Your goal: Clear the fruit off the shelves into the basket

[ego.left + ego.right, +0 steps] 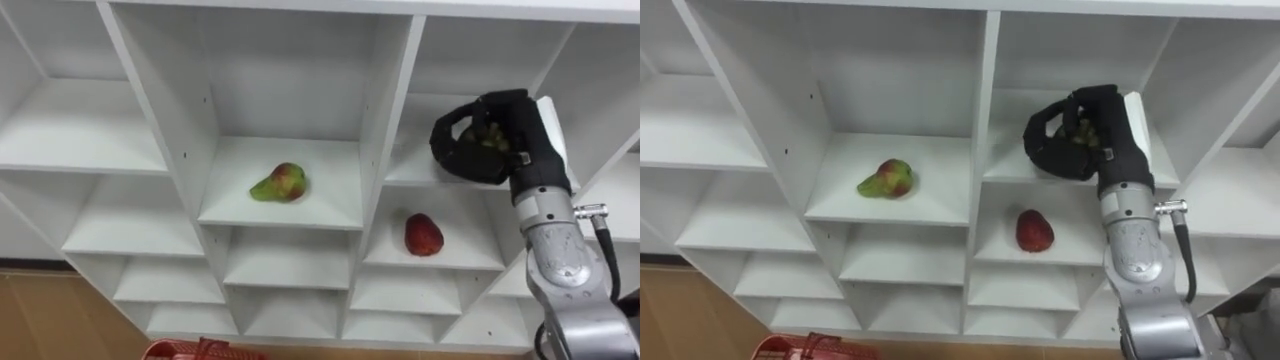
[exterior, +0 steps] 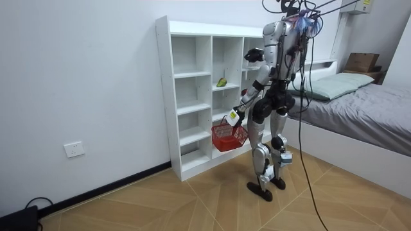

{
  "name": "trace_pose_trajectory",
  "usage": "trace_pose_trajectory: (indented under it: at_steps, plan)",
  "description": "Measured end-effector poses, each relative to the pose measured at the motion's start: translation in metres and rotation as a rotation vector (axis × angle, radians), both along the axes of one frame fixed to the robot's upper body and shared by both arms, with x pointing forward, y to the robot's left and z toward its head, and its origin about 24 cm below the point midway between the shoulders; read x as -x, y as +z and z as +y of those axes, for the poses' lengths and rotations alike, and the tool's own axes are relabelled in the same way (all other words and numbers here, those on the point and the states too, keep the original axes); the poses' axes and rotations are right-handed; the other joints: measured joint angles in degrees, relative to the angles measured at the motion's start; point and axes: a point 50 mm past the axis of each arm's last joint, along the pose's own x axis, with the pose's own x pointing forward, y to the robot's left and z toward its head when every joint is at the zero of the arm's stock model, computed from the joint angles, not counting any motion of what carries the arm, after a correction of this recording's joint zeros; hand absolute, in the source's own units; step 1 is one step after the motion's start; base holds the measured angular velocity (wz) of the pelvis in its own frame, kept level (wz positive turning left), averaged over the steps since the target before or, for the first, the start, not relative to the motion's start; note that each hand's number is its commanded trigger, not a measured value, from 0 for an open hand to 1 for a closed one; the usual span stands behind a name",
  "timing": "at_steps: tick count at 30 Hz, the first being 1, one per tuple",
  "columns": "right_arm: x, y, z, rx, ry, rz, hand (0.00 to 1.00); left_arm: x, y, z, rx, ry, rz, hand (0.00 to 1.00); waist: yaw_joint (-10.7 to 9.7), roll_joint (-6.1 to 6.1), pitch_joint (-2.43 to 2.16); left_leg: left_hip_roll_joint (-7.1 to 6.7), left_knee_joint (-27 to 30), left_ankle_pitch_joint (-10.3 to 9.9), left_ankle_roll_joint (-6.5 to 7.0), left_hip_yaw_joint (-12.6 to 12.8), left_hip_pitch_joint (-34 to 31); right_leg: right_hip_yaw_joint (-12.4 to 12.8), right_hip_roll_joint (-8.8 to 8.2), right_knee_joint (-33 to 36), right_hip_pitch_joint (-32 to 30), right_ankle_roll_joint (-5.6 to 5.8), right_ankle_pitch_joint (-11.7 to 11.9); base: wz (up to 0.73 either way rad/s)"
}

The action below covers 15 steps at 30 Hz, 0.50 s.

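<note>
Grips red basket [image 1: 200, 350] by its handle in curled left hand [image 2: 235, 116], at 7 o'clock. Faces white closet [image 1: 385, 120]: green-red pear [image 1: 280, 184] in centre compartment, red fruit [image 1: 423, 235] at its 4 o'clock. Clamps right hand [image 1: 497, 142] round greenish fruit [image 1: 489, 134], at 2 o'clock.

Smooth matt white boards of the closet [image 1: 335, 195], glossy-skinned red fruit [image 1: 423, 235], open-mesh basket [image 2: 228, 136], satin wooden floor [image 2: 192, 205].

Right robot hand [image 1: 520, 120] raised, curled round fruit [image 1: 489, 136] — left robot hand [image 2: 235, 116] low.
</note>
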Motion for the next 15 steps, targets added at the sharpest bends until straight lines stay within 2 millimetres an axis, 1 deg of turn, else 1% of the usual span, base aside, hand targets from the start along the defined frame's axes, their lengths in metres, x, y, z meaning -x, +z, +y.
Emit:
trace_pose_trajectory:
  at_steps: [5,7,12,15]
  plan:
    - [0.004,-0.002,0.004,0.003,0.037,0.013,1.00,-0.002,0.001,0.000,-0.002,-0.002,-0.018,1.00,0.0,0.02,0.08,0.04,-0.1,0.0,0.00,0.4,-0.1,0.5,0.05,0.2,-0.4,0.00,0.0,-0.05]
    - [0.005,0.002,0.006,-0.002,0.062,0.007,1.00,-0.004,0.001,-0.001,-0.004,-0.015,-0.027,1.00,0.0,0.18,0.27,0.13,-0.2,0.0,0.00,0.8,-0.1,0.7,0.07,0.8,-0.9,0.00,0.0,-0.08]
    - [0.006,0.008,0.014,-0.012,0.116,-0.009,1.00,-0.005,0.001,-0.003,-0.002,-0.030,-0.034,1.00,-0.3,0.11,0.34,0.13,-0.4,0.0,0.04,1.1,-0.1,0.6,0.09,0.8,-1.0,0.00,0.0,-0.03]
    - [0.006,0.009,0.017,-0.017,0.142,-0.007,1.00,-0.006,0.001,-0.004,0.000,-0.038,-0.033,1.00,-0.8,0.05,0.28,0.13,-0.4,-0.1,0.06,1.2,0.0,0.7,0.08,0.8,-1.1,0.00,0.0,0.00]
